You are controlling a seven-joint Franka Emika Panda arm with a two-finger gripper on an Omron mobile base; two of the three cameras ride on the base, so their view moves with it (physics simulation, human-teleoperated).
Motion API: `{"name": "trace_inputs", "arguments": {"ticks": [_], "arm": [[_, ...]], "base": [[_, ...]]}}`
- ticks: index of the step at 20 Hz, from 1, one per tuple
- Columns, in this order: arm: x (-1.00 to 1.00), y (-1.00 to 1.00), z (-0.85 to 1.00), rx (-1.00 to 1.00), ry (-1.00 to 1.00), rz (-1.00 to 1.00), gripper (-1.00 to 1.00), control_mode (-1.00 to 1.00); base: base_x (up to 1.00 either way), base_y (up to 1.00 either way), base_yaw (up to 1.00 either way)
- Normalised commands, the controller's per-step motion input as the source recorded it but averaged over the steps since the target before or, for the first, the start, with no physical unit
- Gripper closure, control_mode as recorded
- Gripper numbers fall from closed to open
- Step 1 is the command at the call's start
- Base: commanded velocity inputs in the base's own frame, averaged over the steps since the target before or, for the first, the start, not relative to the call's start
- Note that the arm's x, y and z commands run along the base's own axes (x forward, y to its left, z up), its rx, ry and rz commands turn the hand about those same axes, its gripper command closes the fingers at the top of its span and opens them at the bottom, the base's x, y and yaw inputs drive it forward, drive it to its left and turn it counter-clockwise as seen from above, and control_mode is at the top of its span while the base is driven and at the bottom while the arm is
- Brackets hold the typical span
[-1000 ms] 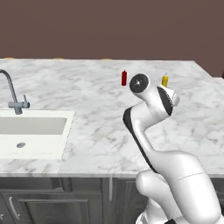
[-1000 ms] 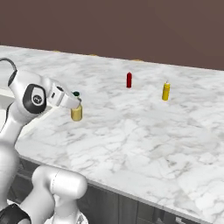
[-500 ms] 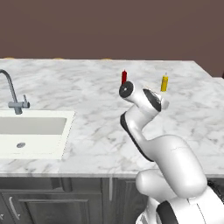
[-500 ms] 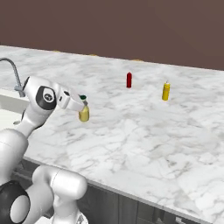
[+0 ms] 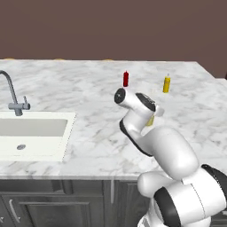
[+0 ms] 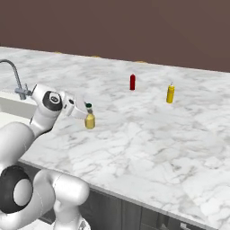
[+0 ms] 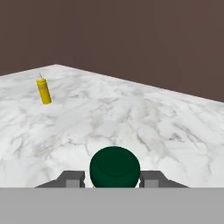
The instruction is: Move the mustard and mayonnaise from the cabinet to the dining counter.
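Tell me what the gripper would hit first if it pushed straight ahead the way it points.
Probably nothing soon: past the mustard it holds, the gripper faces bare dining counter; the yellow squeeze bottle stands well off-line.

Your gripper (image 6: 86, 112), clamped on mustard (image 6: 90, 119), has carried it rightward and farther out over dining counter (image 6: 148, 134) since a second ago; bottle now lower, closer to marble.

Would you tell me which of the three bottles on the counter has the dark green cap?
The mustard, clamped in the gripper; the red bottle and yellow squeeze bottle stand farther back.
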Motion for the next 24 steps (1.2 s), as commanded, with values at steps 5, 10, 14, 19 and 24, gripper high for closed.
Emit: {"name": "trace_inputs", "arguments": {"ticks": [5,10,14,19,24], "arm": [[0.13,-0.06,-0.31,0.0,-0.01,-0.09,1.0,-1.0],[0.04,-0.09,-0.34,0.0,0.0,-0.09,1.0,-1.0],[0.03,-0.03,-0.35,0.0,0.0,-0.09,1.0,-1.0],[0.03,0.0,-0.34,0.0,-0.01,-0.09,1.0,-1.0],[0.05,0.0,-0.37,0.0,0.0,-0.09,1.0,-1.0]], "base": [[0.0,0.0,0.0],[0.0,0.0,0.0],[0.0,0.0,0.0],[0.0,0.0,0.0],[0.0,0.0,0.0]]}}
